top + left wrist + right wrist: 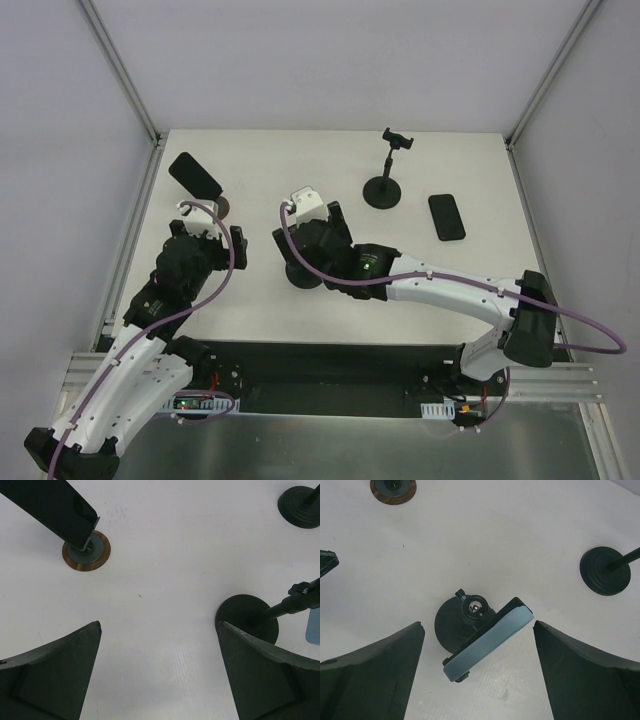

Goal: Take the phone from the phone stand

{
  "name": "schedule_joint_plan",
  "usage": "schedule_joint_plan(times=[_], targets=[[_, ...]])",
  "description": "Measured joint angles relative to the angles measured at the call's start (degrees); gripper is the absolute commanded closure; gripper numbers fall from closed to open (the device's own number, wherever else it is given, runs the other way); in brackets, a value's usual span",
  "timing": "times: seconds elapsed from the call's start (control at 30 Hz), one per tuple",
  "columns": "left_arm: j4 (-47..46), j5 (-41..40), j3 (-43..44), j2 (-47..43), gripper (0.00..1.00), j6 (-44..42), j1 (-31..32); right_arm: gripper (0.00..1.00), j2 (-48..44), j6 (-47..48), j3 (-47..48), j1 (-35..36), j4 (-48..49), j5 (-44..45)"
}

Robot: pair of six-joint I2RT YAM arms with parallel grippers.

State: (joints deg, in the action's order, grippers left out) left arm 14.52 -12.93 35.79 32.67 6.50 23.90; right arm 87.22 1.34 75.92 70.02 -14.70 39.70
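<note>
R gripper [478, 624] hangs wide open w/ nothing in it, directly above the blue-cased phone [487, 641]; that phone sits tilted in the clamp of the black stand [451, 626], mid-table, w/ the fingers [375, 675] either side and clear of it. L gripper [159, 625] is also spread open and empty; the dark phone [47, 502] is clipped on the brown-based stand [86, 554] ahead of it, to its left. A third phone [446, 216] lies flat on the table [300, 160] near an empty stand [383, 190].

Risks, as I judge them: the phone is angled vs the fingers, so a straight close may catch a corner and twist it; pulling up against the clamp may lift or tip the whole stand, since nothing pins the base; the case looks smooth, so a slip is possible; the L arm is close enough to foul the R one.

No brand, label or writing legible anywhere.
</note>
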Motion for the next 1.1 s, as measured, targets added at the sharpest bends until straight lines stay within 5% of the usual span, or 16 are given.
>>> schedule_joint_plan(times=[0.2,0.43,0.6,1.1], targets=[[0.00,0.44,0.00,0.39,0.01,-0.02,0.00,0.30,1.64,-0.42,0.70,0.46,-1.77,1.77],[-0.02,2.19,0.00,0.70,0.01,-0.07,-0.02,0.77,1.73,0.57,0.70,0.46,-2.82,2.64],[-0.15,6.73,0.00,1.25,0.01,-1.31,0.00,0.97,1.53,4.31,0.44,-0.35,-1.73,0.55],[-10.82,33.59,-1.99,8.66,0.01,-6.78,1.57,0.99,-4.59,11.37,-5.27,-5.81,1.77,-15.17]])
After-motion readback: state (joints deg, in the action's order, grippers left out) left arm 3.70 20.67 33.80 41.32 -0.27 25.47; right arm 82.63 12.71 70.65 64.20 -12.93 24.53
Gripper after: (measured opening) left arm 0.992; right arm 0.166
